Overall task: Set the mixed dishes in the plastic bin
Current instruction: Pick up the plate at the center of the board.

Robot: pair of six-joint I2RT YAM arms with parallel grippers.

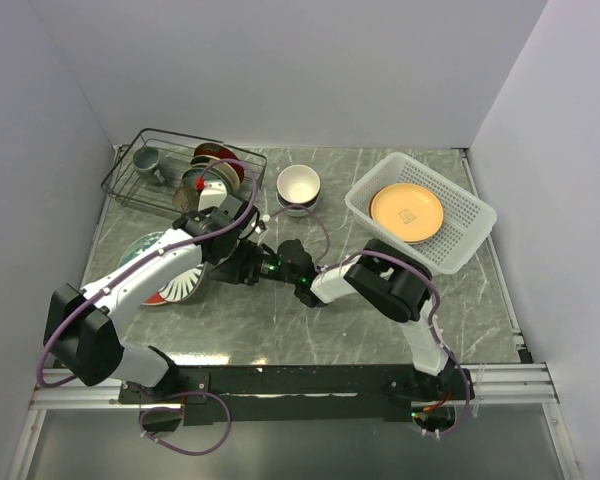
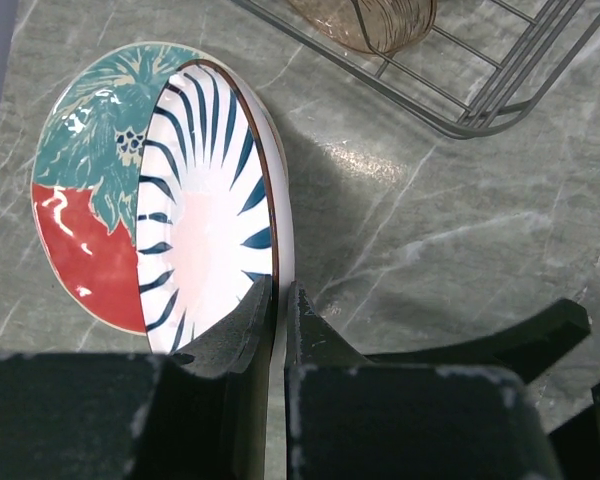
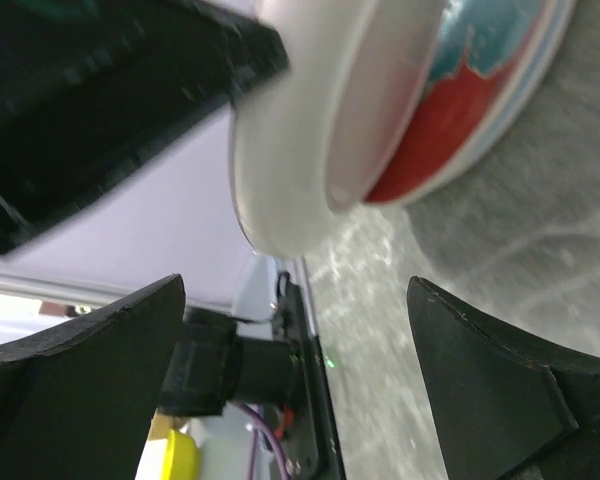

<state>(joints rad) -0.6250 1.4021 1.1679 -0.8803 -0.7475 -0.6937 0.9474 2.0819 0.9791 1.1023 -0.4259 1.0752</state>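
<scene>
left pincer (image 2: 278, 300): pretty much shut, nipped onto the near rim of the striped plate (image 2: 205, 230), with one finger pressed on each face of it

right pincer (image 3: 295, 285): spread as wide as it gets, nothing gripped. The white underside of the striped plate is seen just ahead of the fingertips, not between them

striped plate: white with navy stripes and a thin brown edge. It's held tipped up steeply on its edge, well to the left of the plastic bin (image 1: 450, 240) and outside it

red-and-teal plate (image 2: 85, 200): laid flat on the bench (image 2: 430, 220), also well left of the bin. It's partly hidden by the striped plate on the bin side. Whether the two plates are actually touching can't be told, tbh

plastic bin: white lattice basket, set at an angle. One orange plate (image 1: 406, 212) is laid flat inside it

cream bowl (image 1: 299, 184): stood upright on another, dark-rimmed bowl, just left of the bin, out on the bench

wire rack (image 1: 140, 185): black, found further left of the bin than the bowl. A grey-green mug (image 1: 145, 158) and a few upright plates are kept in it

both arms: pointed at each other from the top view, and met left of the bin, a bit nearer the arm bases than the bin is
</scene>
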